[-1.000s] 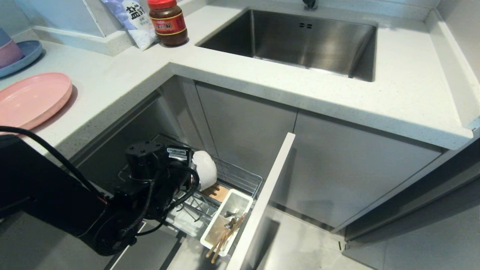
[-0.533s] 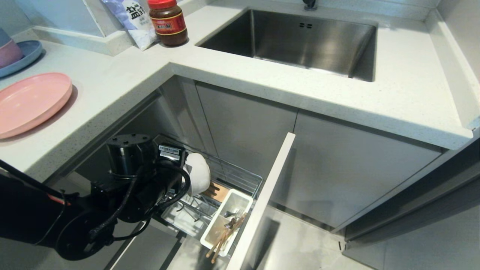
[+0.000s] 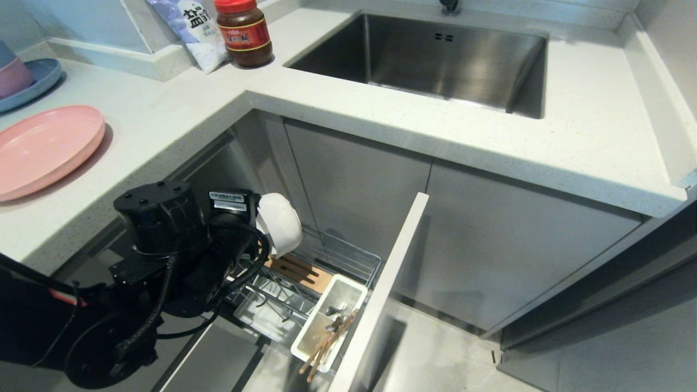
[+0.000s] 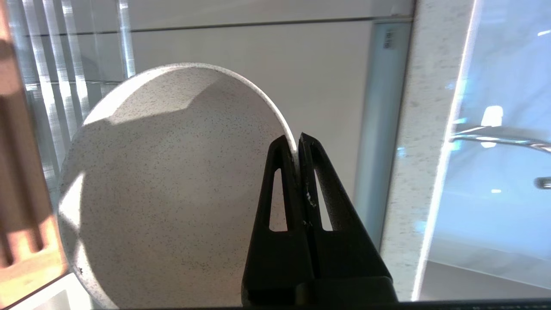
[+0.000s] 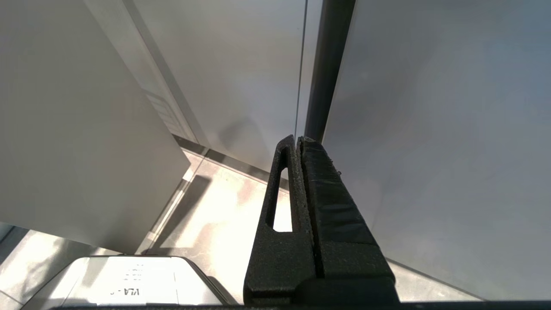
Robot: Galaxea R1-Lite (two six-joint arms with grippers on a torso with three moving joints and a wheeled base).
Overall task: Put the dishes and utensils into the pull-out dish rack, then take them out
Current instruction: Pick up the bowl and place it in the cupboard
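Observation:
My left gripper (image 4: 297,143) is shut on the rim of the cream-white bowl (image 4: 172,185). It holds the bowl (image 3: 280,223) on edge in the air above the pull-out dish rack (image 3: 351,256), just under the counter's edge. The rack's wooden strip (image 3: 298,270) lies bare below it. Wooden chopsticks (image 3: 325,344) and some metal cutlery (image 3: 334,316) lie in the white cutlery tray (image 3: 354,284), next to the pale front panel (image 3: 387,283). The pink plate (image 3: 46,146) rests flat on the counter at the left. My right gripper (image 5: 298,142) is shut on nothing, parked low near cabinet fronts.
The white countertop (image 3: 179,125) overhangs the open rack. On it stand a blue plate with stacked bowls (image 3: 24,81), a salt bag (image 3: 190,30) and a red-lidded sauce jar (image 3: 244,32). The steel sink (image 3: 435,54) lies at the back right.
My left arm has lifted the bowl straight up, away from the rack, uncovering more of the wooden strip. Nothing else has moved.

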